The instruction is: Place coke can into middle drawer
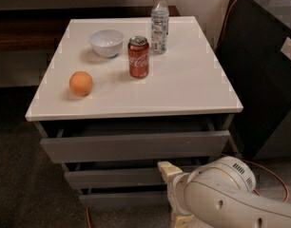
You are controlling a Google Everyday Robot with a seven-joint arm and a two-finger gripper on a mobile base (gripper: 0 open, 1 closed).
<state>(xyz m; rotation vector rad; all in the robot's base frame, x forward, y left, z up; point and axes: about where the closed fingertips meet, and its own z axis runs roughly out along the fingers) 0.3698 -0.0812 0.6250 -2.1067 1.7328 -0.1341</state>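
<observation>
**My fingers are spread low at the drawers; the can is up on top**

On the white cabinet top (183,80), farthest left, sits an orange (81,83) near the front edge. Behind it and to its right stands a white bowl (106,42). Next comes the coke can (138,57), upright, just beside the bowl and well apart from me. A clear water bottle (159,23) stands just behind the can, to its right.

Below the top, the top drawer (136,146) is pulled out a little, showing a dark gap above its front. The middle drawer (112,178) lies under it, its grey front set further back.

My gripper (173,194) hangs low in front of the right part of the drawers. My fingers (167,169) are apart and hold nothing; the upper one is at the middle drawer's front, and I cannot tell whether it touches. Farthest right stands a dark unit (264,80) with an orange cable (226,18) running down its side.
</observation>
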